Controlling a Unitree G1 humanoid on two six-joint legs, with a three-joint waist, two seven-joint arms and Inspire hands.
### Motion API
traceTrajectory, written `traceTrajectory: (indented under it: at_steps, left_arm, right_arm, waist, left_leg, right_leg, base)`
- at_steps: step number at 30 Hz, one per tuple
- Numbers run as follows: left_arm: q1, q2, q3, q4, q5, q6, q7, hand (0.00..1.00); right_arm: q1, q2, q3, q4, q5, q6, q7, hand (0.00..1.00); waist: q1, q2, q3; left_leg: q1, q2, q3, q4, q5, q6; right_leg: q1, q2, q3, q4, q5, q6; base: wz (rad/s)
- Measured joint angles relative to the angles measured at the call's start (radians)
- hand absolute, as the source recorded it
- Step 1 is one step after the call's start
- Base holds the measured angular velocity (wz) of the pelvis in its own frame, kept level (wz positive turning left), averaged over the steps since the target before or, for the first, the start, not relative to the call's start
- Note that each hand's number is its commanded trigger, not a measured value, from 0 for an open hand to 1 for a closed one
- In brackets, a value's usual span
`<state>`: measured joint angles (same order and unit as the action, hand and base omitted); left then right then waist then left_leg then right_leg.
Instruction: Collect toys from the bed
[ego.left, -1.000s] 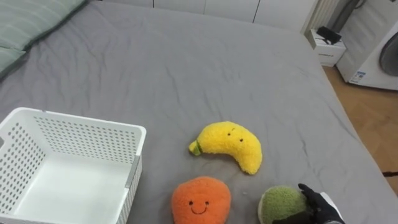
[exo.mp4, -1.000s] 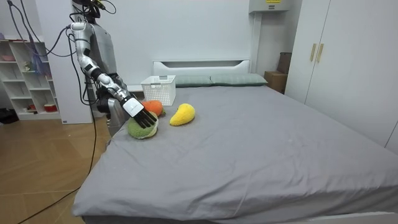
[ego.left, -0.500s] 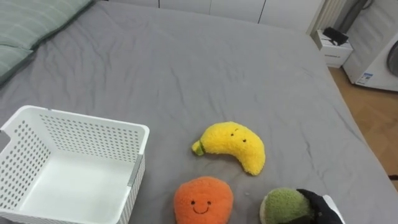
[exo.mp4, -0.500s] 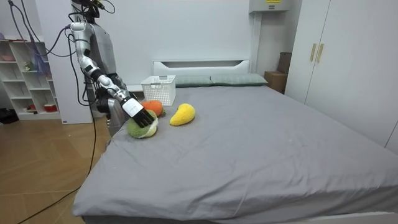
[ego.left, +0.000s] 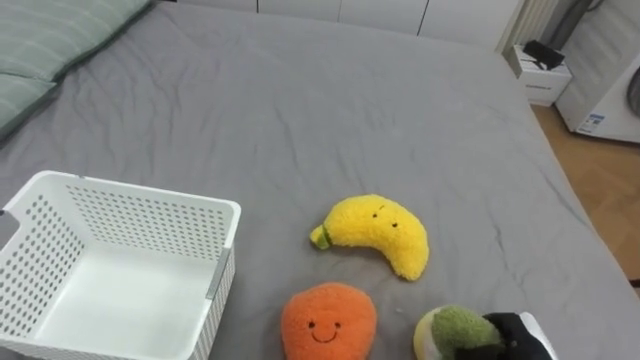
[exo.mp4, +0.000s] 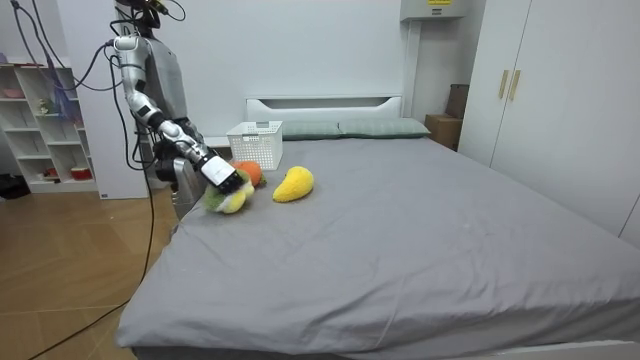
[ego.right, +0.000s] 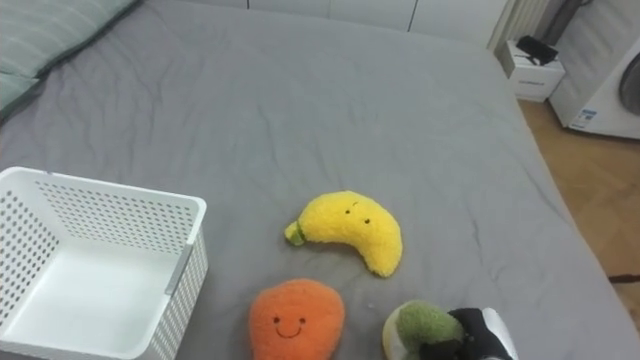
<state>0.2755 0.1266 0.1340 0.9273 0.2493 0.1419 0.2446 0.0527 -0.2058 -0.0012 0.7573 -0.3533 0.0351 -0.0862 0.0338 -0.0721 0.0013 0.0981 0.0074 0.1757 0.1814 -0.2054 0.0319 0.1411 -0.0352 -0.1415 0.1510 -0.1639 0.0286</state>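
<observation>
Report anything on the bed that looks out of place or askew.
Nothing is damaged or spilled. The green toy is tipped up, its pale edge showing, in the right hand. The banana toy and orange toy lie outside the white basket, which holds nothing.

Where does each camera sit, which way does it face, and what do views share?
Left eye view: on the robot's head, looking down at the bed; right robot hand at lower right, curled round the green toy.
Right eye view: same head, a little aside, same scene and hand.
Room view: off the bed's foot, facing the bed and its headboard, the robot partly seen at left.
Shared: white basket, banana toy, orange toy.
</observation>
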Motion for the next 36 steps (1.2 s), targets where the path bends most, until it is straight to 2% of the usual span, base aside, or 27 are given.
traceTrajectory:
  at_steps: [5, 6, 7, 10, 13, 16, 20, 22, 27, 32, 36]
  left_arm:
    - [-0.009, 0.001, 0.002, 0.000, -0.001, 0.000, -0.022, 0.00]
    - [-0.009, 0.002, 0.002, 0.000, -0.001, 0.000, -0.025, 0.00]
    - [-0.010, 0.004, 0.001, 0.001, -0.003, -0.001, -0.033, 0.00]
    - [-0.010, 0.004, 0.003, 0.001, -0.004, -0.001, -0.041, 0.00]
    - [-0.010, 0.005, 0.004, 0.001, -0.004, -0.004, -0.041, 0.00]
    - [-0.017, 0.005, 0.004, 0.015, -0.002, -0.020, -0.041, 0.00]
    - [-0.021, 0.003, 0.001, 0.014, -0.002, -0.022, -0.040, 0.00]
    - [-0.024, 0.002, -0.003, 0.008, -0.001, -0.021, -0.041, 0.00]
    - [-0.036, -0.004, -0.002, -0.014, -0.001, -0.018, -0.040, 0.00]
    - [-0.066, -0.013, -0.003, -0.020, -0.001, -0.026, -0.040, 0.00]
    - [-0.087, -0.026, -0.004, -0.022, -0.002, -0.040, -0.040, 0.00]
  right_arm:
    - [0.001, 0.014, -0.001, -0.176, -0.041, 0.013, 0.008, 1.00]
    - [0.007, 0.014, -0.001, -0.258, -0.063, 0.025, 0.016, 1.00]
    - [0.007, 0.013, -0.002, -0.333, -0.066, 0.028, 0.017, 1.00]
    - [-0.001, 0.011, -0.021, -0.473, -0.065, 0.025, 0.018, 1.00]
    - [-0.042, 0.003, -0.022, -0.539, -0.040, 0.023, 0.018, 1.00]
    - [-0.083, 0.002, -0.022, -0.604, -0.041, 0.022, 0.025, 1.00]
    - [-0.125, 0.005, -0.019, -0.672, -0.035, 0.022, 0.038, 1.00]
    - [-0.165, 0.004, -0.017, -0.697, -0.009, 0.025, 0.054, 1.00]
    - [-0.263, 0.002, 0.032, -0.698, -0.008, 0.045, 0.091, 1.00]
    - [-0.328, 0.001, 0.083, -0.698, -0.015, 0.055, 0.117, 1.00]
    - [-0.379, 0.002, 0.104, -0.687, 0.001, 0.074, 0.153, 0.98]
  waist:
    - [-0.002, 0.001, 0.0023]
    - [-0.002, 0.003, 0.0026]
    - [-0.006, 0.004, 0.0062]
    - [-0.006, 0.003, 0.0062]
    - [-0.004, 0.001, 0.0090]
    - [-0.002, 0.002, 0.0093]
    - [0.007, 0.004, 0.0085]
    - [0.026, 0.011, 0.0106]
    - [0.052, 0.015, 0.0082]
    - [0.089, 0.010, 0.0065]
    - [0.144, -0.001, 0.0081]
  left_leg:
    - [-0.013, 0.003, 0.003, 0.001, 0.000, 0.000]
    - [-0.017, 0.003, 0.005, 0.000, 0.001, 0.000]
    - [-0.017, 0.001, 0.011, -0.002, 0.002, 0.000]
    - [-0.013, -0.002, 0.012, -0.004, 0.002, 0.000]
    - [-0.008, -0.003, 0.013, -0.012, 0.004, 0.000]
    - [-0.018, -0.002, 0.009, -0.011, 0.004, 0.000]
    - [-0.022, -0.003, 0.007, -0.011, 0.004, 0.000]
    - [-0.023, -0.003, 0.006, -0.009, 0.004, 0.000]
    - [-0.027, -0.004, -0.013, -0.005, 0.007, -0.001]
    - [-0.041, -0.006, -0.042, -0.002, 0.014, 0.001]
    - [-0.045, -0.009, -0.059, -0.007, 0.017, 0.002]
  right_leg:
    - [-0.023, -0.001, 0.002, 0.003, 0.000, 0.000]
    - [-0.024, -0.001, 0.004, 0.005, 0.000, 0.000]
    - [-0.025, 0.000, 0.006, 0.004, 0.000, 0.000]
    - [-0.022, 0.001, 0.004, 0.002, 0.000, 0.000]
    - [-0.022, 0.000, 0.005, 0.000, 0.000, 0.000]
    - [-0.028, 0.000, 0.001, 0.000, 0.000, 0.000]
    - [-0.030, 0.000, -0.006, 0.001, 0.000, 0.000]
    - [-0.030, 0.000, -0.009, 0.000, 0.000, 0.000]
    - [-0.031, -0.002, -0.028, 0.000, 0.000, 0.000]
    - [-0.030, -0.008, -0.067, 0.000, 0.000, 0.000]
    - [-0.022, -0.012, -0.092, 0.000, 0.000, 0.000]
  base:
    - [-0.01]
    - [-0.04]
    - [-0.04]
    - [0.00]
    - [-0.03]
    - [0.00]
    - [0.03]
    - [0.00]
    - [0.10]
    - [0.18]
    - [0.15]
